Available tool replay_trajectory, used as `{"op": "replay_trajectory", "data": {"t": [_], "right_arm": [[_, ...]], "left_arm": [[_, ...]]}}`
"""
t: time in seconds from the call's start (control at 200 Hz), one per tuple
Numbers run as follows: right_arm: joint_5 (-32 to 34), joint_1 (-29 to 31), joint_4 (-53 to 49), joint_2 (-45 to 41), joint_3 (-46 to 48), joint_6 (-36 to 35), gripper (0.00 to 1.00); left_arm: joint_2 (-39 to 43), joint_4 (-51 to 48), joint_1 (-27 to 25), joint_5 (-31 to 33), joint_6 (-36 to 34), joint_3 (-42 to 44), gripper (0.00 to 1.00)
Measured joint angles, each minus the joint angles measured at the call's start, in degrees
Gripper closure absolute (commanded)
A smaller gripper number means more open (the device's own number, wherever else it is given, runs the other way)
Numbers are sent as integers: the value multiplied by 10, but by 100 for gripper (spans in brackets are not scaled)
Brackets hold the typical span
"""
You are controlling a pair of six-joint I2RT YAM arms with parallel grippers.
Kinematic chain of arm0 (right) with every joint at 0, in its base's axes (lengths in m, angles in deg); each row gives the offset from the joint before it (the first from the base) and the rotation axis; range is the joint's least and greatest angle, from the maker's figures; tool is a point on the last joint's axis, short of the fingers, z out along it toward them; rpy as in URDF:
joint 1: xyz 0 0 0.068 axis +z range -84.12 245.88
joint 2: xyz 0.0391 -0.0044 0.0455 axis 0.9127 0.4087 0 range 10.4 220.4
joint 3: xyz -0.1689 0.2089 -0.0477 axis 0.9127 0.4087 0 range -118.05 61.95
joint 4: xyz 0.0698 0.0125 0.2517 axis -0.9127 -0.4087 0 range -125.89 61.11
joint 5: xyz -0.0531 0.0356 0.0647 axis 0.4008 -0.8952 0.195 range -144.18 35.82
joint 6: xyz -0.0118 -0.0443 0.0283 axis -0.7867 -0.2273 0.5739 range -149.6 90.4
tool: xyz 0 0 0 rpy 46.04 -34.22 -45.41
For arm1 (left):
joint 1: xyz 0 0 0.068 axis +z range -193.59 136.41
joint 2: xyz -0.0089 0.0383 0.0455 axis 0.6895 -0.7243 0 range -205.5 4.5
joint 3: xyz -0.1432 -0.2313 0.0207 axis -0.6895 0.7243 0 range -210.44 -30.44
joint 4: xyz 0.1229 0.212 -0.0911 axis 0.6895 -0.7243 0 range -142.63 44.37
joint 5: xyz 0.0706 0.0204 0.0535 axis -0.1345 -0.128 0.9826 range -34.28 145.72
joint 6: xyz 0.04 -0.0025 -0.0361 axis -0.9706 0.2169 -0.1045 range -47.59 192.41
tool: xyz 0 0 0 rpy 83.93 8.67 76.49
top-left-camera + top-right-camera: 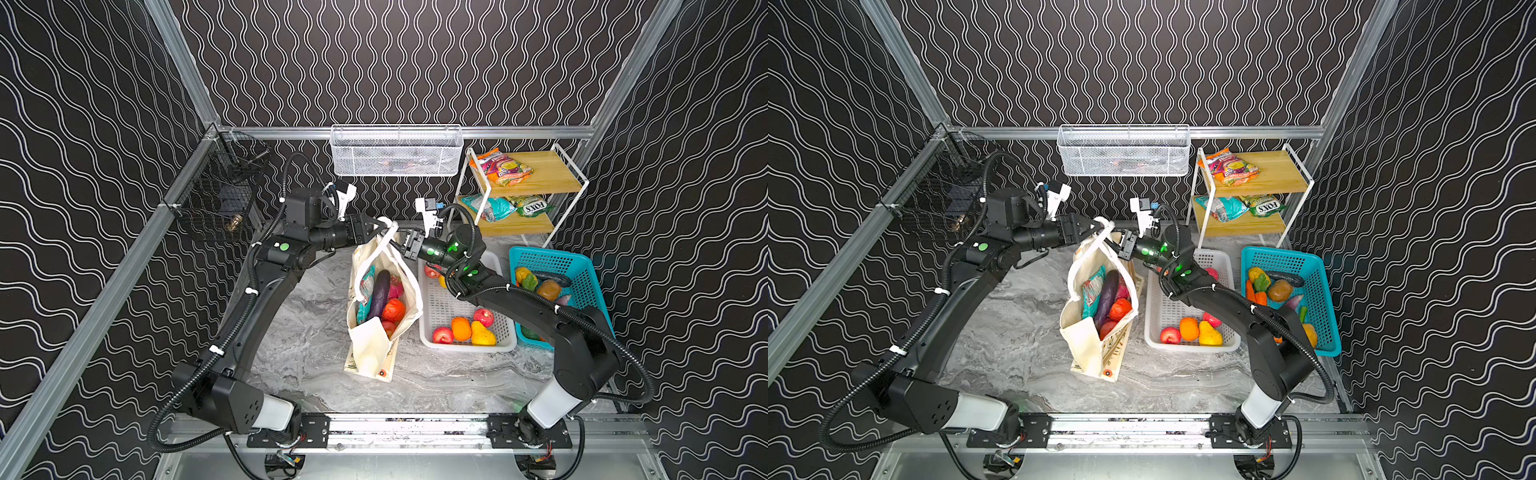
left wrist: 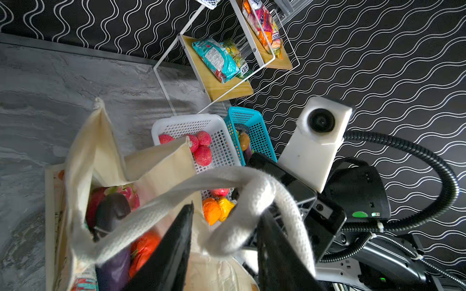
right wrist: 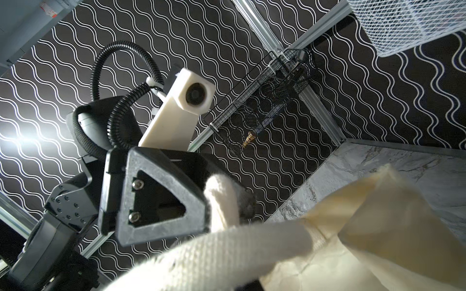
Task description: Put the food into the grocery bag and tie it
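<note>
As the step stands: food (image 1: pixel 392 309) packed, tying under way
Grocery bag (image 1: pixel 368 351): table centre, mouth agape
Right gripper (image 1: pixel 402 243): at bag's 12 o'clock, clamped tight on handle strap (image 1: pixel 385 239)
Left gripper (image 1: pixel 382 227): jaws apart around the strap, nothing pinched
Next, likely: close left, draw toward 9 o'clock

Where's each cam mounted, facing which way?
Top views: above the front rail, looking down at the table; left arm, right arm whole, left gripper and right gripper at the grocery bag.
Left wrist: looks past its own gripper into the bag; right arm shows.
Right wrist: looks across at the left gripper, wall behind.
Shared: the white strap.
</note>
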Motion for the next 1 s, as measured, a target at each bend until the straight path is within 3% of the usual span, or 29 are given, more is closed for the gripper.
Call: {"op": "replay_trajectory", "data": {"t": [0.25, 0.506, 0.751, 1.001], "right_arm": [[-4, 0, -22, 0, -2, 0, 100], [-6, -1, -28, 0, -2, -1, 94], [-8, 0, -62, -33, 7, -33, 68], [-4, 0, -110, -68, 29, -80, 62]], "left_arm": [[-10, 4, -2, -14, -10, -2, 74], [-18, 3, -7, -11, -26, -12, 100], [-5, -26, -12, 6, -50, -19, 100], [4, -63, -12, 47, -83, -29, 100]]}}
